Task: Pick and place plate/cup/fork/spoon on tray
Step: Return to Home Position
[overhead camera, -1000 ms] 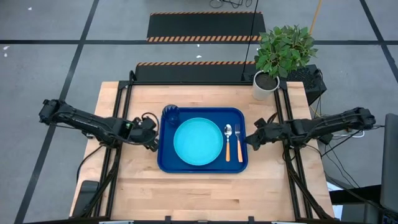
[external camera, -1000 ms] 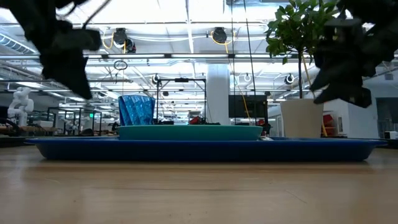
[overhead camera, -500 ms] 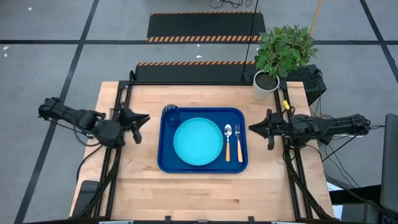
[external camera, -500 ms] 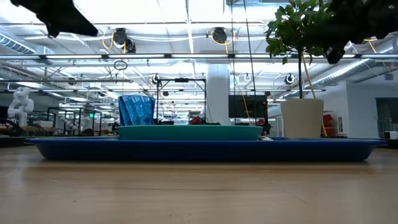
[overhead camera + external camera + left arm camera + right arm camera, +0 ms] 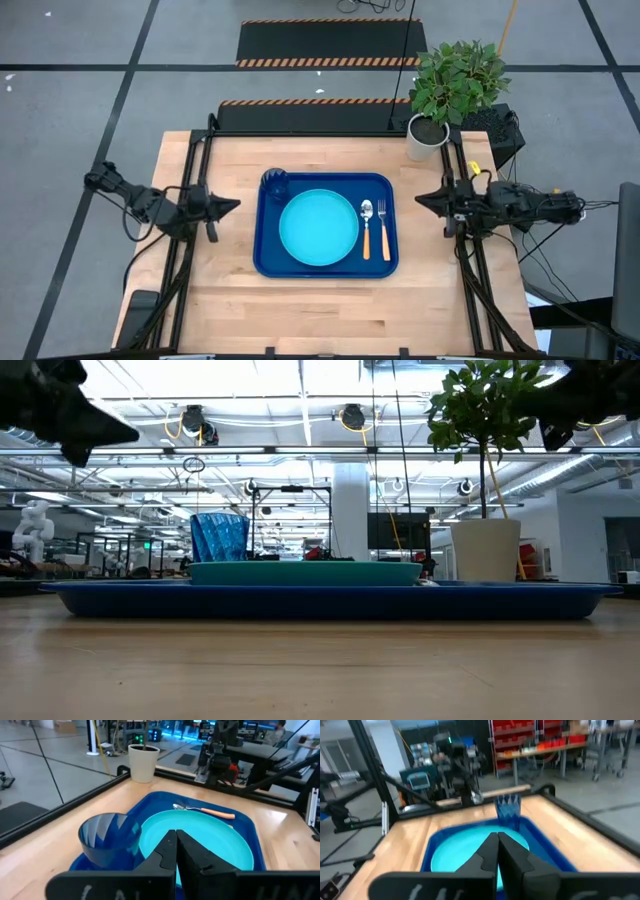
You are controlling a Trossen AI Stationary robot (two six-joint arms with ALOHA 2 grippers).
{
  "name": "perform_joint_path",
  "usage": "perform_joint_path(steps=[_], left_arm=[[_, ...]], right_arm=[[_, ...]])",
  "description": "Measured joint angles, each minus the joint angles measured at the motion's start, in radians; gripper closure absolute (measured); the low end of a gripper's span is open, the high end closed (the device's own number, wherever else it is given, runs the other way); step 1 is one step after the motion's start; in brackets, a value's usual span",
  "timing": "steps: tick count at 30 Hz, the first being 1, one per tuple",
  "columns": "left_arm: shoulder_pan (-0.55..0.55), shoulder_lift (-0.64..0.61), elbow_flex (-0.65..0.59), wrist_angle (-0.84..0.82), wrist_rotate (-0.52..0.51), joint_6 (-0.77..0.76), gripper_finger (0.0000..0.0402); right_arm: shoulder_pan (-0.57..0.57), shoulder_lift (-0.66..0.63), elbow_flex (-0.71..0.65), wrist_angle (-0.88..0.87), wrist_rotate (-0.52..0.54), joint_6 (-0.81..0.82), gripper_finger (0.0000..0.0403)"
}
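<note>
The dark blue tray lies on the table's middle. On it rest the cyan plate, the blue cup upright at its far left corner, and the orange-handled spoon and fork side by side to the right of the plate. My left gripper hovers left of the tray, shut and empty, pointing at it. My right gripper hovers right of the tray, also shut and empty. The left wrist view shows the cup and plate beyond the shut fingers. The right wrist view shows the plate and cup.
A white pot with a green plant stands at the table's far right corner. Bare wood runs between the tray and the near edge. In the low view both grippers hang high above the tabletop.
Both arms have drawn back from the tray, the left toward the table's left edge and the right toward its right edge. Both have risen and tipped up until they point level at the tray. Both grippers have shut on nothing. The things on the tray have stayed put.
</note>
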State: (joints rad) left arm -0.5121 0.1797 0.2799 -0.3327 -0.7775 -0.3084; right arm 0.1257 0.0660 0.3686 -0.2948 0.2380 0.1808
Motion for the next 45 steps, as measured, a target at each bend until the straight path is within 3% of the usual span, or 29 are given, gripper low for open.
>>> perform_joint_path(steps=[8,19,30,34,39,43,45], left_arm=[[-0.025,-0.178,-0.093,-0.006,-0.017,0.041,0.0399],[-0.076,-0.177,-0.121,0.038,-0.026,0.011,0.0400],[-0.119,-0.177,-0.152,0.069,-0.032,0.060,0.0398],[-0.119,-0.177,-0.152,0.111,0.071,0.157,0.0400],[-0.118,-0.177,-0.152,0.176,0.118,0.304,0.0398],[-0.118,-0.177,-0.152,0.249,0.264,0.471,0.0398],[-0.117,-0.177,-0.152,0.247,0.287,0.500,0.0397]], right_arm=[[0.000,-0.063,-0.101,0.091,-0.003,-0.040,0.0403],[0.000,-0.064,-0.347,0.537,-0.060,0.005,0.0403],[0.000,-0.059,-0.350,0.492,-0.136,0.017,0.0403],[0.000,-0.059,-0.351,0.474,-0.137,0.009,0.0403],[0.000,-0.059,-0.352,0.476,-0.139,0.012,0.0403],[0.000,-0.059,-0.353,0.478,-0.139,0.021,0.0403],[0.000,-0.059,-0.353,0.476,-0.139,0.038,0.0403]])
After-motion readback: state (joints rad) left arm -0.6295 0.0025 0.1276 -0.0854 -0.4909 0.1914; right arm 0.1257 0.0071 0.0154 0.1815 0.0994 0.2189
